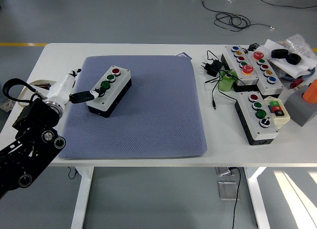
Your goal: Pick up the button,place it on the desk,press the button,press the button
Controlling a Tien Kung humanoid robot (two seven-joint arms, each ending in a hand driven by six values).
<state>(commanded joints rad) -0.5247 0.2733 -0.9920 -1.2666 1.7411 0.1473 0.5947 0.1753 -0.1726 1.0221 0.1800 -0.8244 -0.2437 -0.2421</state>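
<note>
A grey-topped black button box [110, 91] lies at an angle on the blue-grey mat [148, 120], toward its back left. It carries a red button [116, 70], two green ones and a black one in a row. My left hand [88, 96] reaches in from the left. One black finger stretches out and its tip is above the box's near end by the black button [99, 92]. Another finger is stretched out too, and they hold nothing. My right arm is out of the picture.
On the table's right side lie three more long button boxes [259, 116] [250, 64], a small yellowish one, a green roll [227, 82], a black plug with cable [213, 67], an orange object on a grey block [303, 107] and plastic bags with black parts. A beige dish [37, 85] sits left of the mat.
</note>
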